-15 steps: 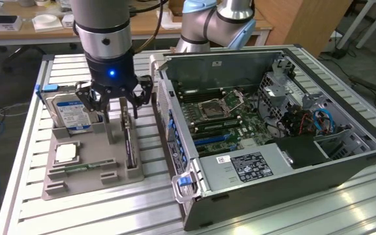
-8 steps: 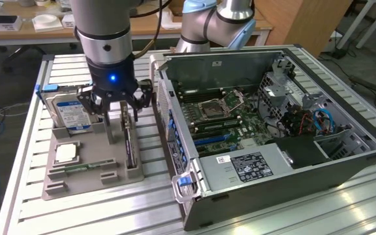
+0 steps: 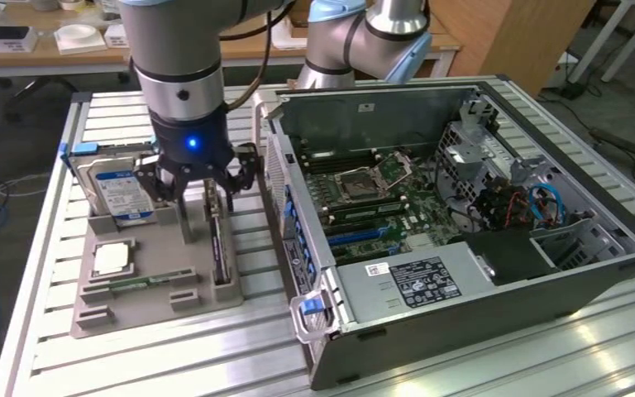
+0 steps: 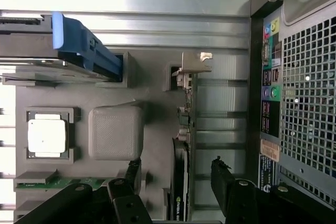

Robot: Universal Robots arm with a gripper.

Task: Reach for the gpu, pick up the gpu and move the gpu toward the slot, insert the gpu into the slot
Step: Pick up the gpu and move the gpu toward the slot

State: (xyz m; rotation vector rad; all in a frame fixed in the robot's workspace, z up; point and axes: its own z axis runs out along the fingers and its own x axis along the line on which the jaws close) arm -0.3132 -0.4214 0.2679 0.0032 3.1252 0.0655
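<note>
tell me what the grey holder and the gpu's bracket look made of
Grey holder: probably 3D-printed plastic with a matte finish. Its raised block has a fine grid-like surface texture in the wrist view.
Bracket on the gpu: seemingly bare sheet metal, silvery. Its bent tab catches bright highlights.

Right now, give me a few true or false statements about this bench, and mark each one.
1. The tool is open, poised at the gpu. True.
2. The gpu is already installed. False: it stands on edge in the grey holder, outside the computer case.
3. A processor chip lies in the grey holder. True.
4. The computer case is closed up. False: its side is open, with the motherboard showing.
</note>
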